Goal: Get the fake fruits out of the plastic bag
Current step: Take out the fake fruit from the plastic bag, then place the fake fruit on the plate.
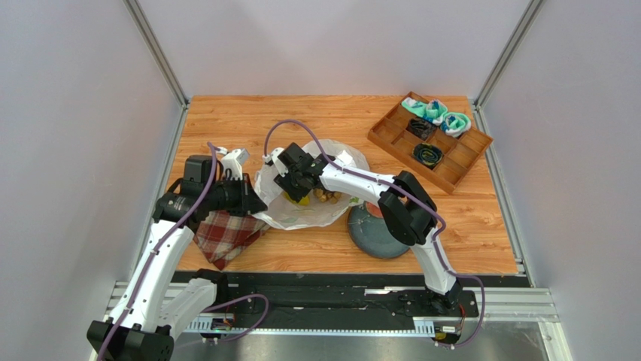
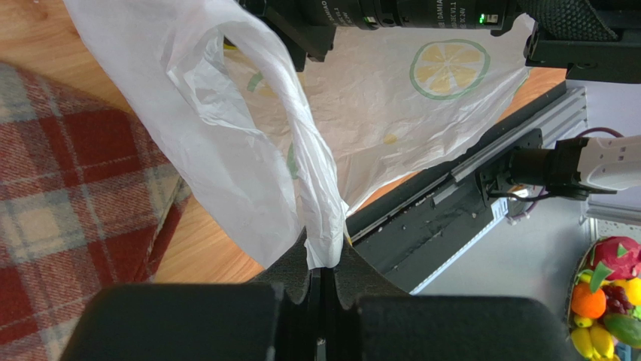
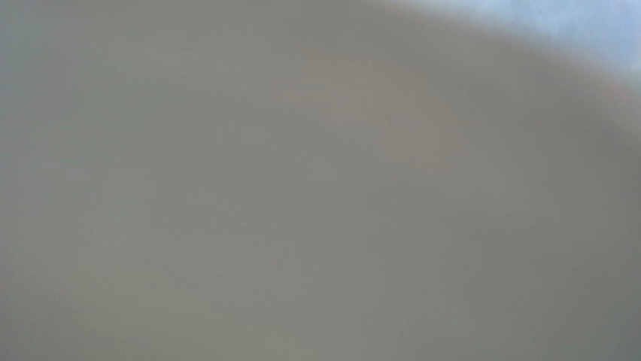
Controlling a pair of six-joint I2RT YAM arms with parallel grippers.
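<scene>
The white plastic bag (image 1: 305,218) lies mid-table with its mouth open. My left gripper (image 1: 257,204) is shut on a twisted handle loop of the bag (image 2: 320,188) at its left edge, holding it up, as the left wrist view (image 2: 325,265) shows. My right gripper (image 1: 295,184) reaches down into the bag's mouth, and its fingers are hidden. A yellow fruit (image 1: 299,200) and the brown grape bunch (image 1: 329,197) show inside the bag beside it. The right wrist view is only a grey blur. Other fruits are in a basket at the lower right of the left wrist view.
A red plaid cloth (image 1: 226,235) lies under my left arm, also seen in the left wrist view (image 2: 68,203). A grey plate (image 1: 372,235) sits right of the bag. A wooden compartment tray (image 1: 432,154) with teal socks (image 1: 436,113) stands at the back right.
</scene>
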